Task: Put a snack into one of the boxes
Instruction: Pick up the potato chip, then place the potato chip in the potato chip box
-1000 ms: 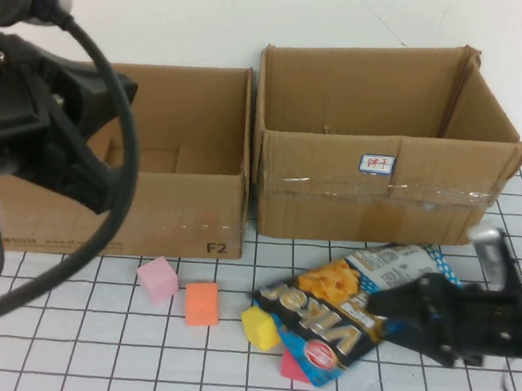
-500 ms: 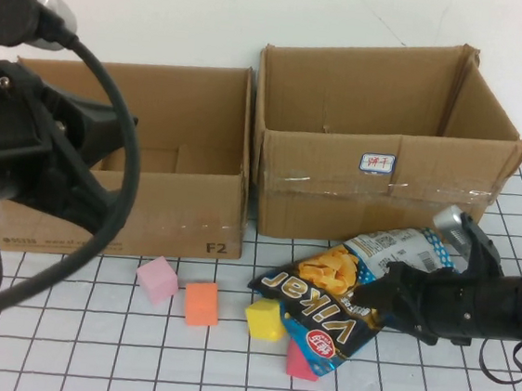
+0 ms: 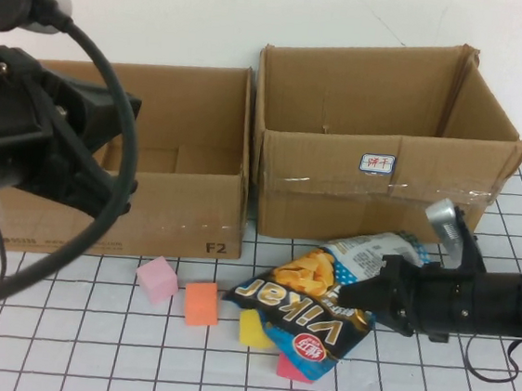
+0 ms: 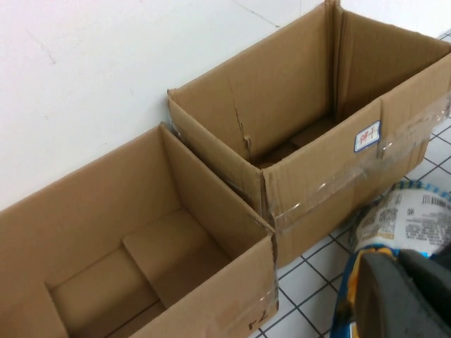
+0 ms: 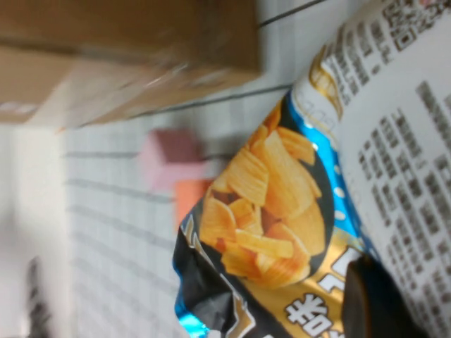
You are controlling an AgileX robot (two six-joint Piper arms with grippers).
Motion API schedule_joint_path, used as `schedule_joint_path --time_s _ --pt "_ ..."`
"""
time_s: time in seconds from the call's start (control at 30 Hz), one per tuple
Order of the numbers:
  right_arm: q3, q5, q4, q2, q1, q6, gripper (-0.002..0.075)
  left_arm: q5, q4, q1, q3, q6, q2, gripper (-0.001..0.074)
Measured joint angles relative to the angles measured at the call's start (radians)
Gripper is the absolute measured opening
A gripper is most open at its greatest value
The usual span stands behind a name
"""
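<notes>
While two open boxes, larger box (image 3: pixel 384 138) and smaller box (image 3: pixel 166 162), wait along the desk's far edge, right gripper (image 3: pixel 374 296) pinches the chip bag (image 3: pixel 320 300) near the front edge, ready for lifting. Left gripper (image 3: pixel 51 150) hangs parked, pressed together, at the left edge.

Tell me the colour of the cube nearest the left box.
Pink cube, clearest in the high view.

Lab: gridded test table (image 3: pixel 86 345)
</notes>
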Motion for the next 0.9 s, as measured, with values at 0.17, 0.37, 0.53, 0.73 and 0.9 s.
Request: schedule_joint_path --time_s 0.17,0.37,0.53,0.73,0.9 --pt "0.0 0.085 -0.01 -0.04 0.003 0.0 0.0088 -0.002 -0.002 0.0 0.0 -0.002 0.0 -0.0001" --pt "0.0 0.132 -0.01 -0.166 0.008 0.0 0.0087 0.0 -0.013 0.0 0.0 -0.005 -0.009 -0.0001" --pt "0.0 0.159 -0.033 -0.264 0.016 -0.002 0.0085 0.013 -0.015 0.0 0.0 -0.005 -0.034 -0.0001" --pt "-0.002 0.163 -0.033 -0.335 0.029 -0.098 0.0084 0.057 0.02 0.0 0.001 -0.04 -0.113 -0.0001" --pt "-0.105 0.124 -0.035 -0.327 0.064 -0.147 0.0082 0.133 0.131 0.0 0.001 -0.135 -0.205 -0.0001"
